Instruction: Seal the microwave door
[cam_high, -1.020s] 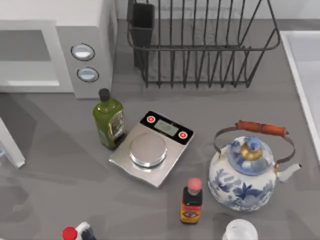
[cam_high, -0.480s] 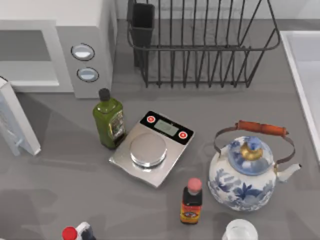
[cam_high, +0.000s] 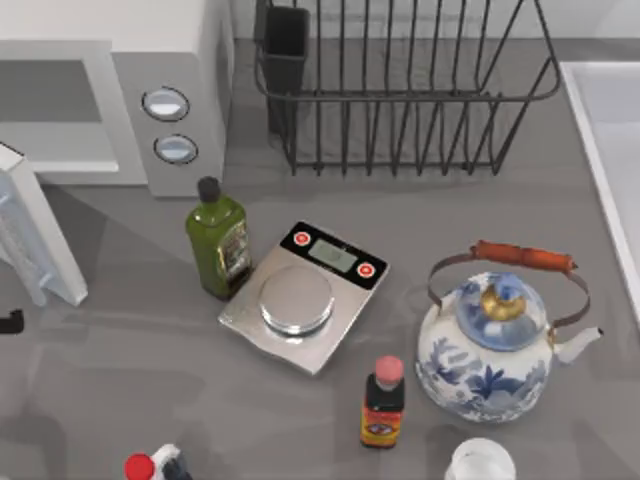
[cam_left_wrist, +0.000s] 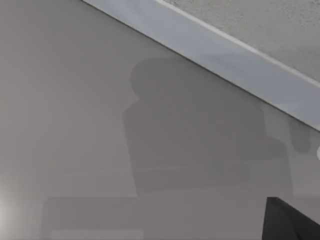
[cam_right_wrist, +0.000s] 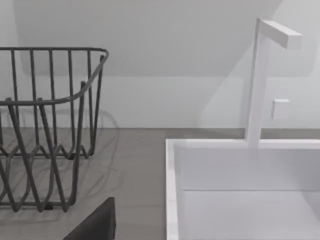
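Right now you're mid-swing: the microwave door (cam_high: 35, 235) stands ajar beside the microwave (cam_high: 110, 95); push it flush. Pincer state: cannot tell.

Camera setup: one overhead, one on each of my wrists.

Top view looks straight down on the grey table (cam_high: 150, 350), from the microwave (cam_high: 110, 60) at far left to the sink (cam_high: 600, 130) at far right, with the dish rack (cam_high: 400, 90) along the back. My left wrist cam sits very close to a flat grey surface with a pale strip (cam_left_wrist: 225, 55) across it; can't tell what part of the scene it is. My right wrist cam sits low and faces the back wall, sharing with the top view the rack's end (cam_right_wrist: 50, 125) and the sink's rim (cam_right_wrist: 172, 190).
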